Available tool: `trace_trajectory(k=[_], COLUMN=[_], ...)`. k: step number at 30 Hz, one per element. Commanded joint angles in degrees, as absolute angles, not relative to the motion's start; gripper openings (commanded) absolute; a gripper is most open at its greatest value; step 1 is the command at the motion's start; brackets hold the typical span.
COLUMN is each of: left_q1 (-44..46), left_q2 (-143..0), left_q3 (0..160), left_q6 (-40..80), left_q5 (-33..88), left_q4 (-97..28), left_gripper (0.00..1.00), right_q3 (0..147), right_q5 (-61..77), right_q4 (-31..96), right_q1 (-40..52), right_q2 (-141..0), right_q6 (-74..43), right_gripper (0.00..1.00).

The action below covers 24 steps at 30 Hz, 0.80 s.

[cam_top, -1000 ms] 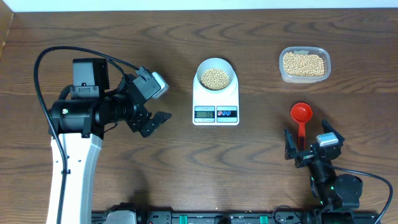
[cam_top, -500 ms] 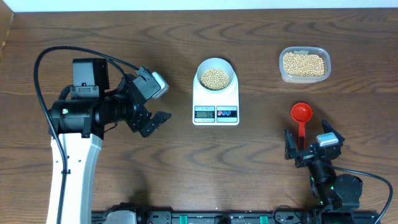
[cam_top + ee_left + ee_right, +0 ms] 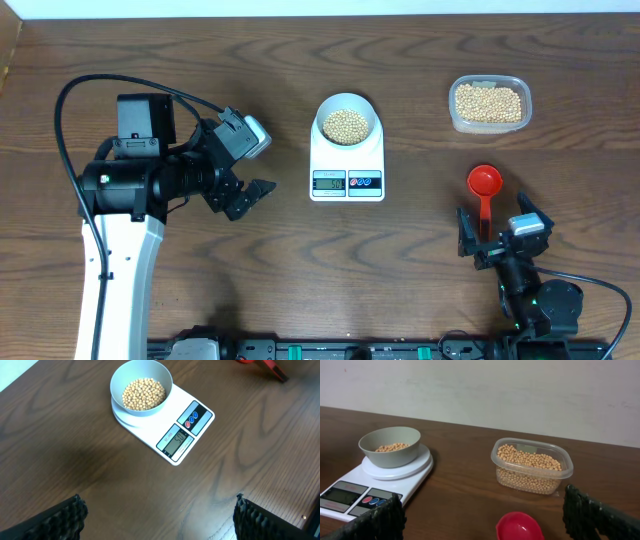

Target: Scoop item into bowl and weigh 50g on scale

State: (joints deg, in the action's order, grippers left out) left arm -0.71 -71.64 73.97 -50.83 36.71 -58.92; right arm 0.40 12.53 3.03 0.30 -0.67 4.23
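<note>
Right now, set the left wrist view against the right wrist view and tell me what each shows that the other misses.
Only the left wrist view looks straight down into the bowl and onto the face of the scale and its display. Only the right wrist view shows the clear tub of beans and the wall behind. Both show the bowl holding beans on the scale, plus part of the red scoop.

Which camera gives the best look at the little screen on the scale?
The left wrist view: the scale's display is largest there, seen from above. Overhead shows it small, digits too tiny to read. The right wrist view catches it low left, at a flat slant.
</note>
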Motion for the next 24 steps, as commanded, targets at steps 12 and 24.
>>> trace_trajectory(k=[12, 24], left_q1=[-0.89, -0.89], left_q2=[-72.03, -71.66], left_q3=[74.76, 74.59], left_q6=[-49.71, -24.75], left_q5=[39.2, 42.92], left_q4=[-60.47, -60.55], left_gripper=[0.96, 0.96], right_q3=[0.32, 0.32], right_q5=[11.7, 11.7], right_q4=[3.42, 3.42], right_q1=[0.84, 0.84], right_q2=[-0.27, -0.27], right_q6=[4.8, 4.78], right_gripper=[0.99, 0.99])
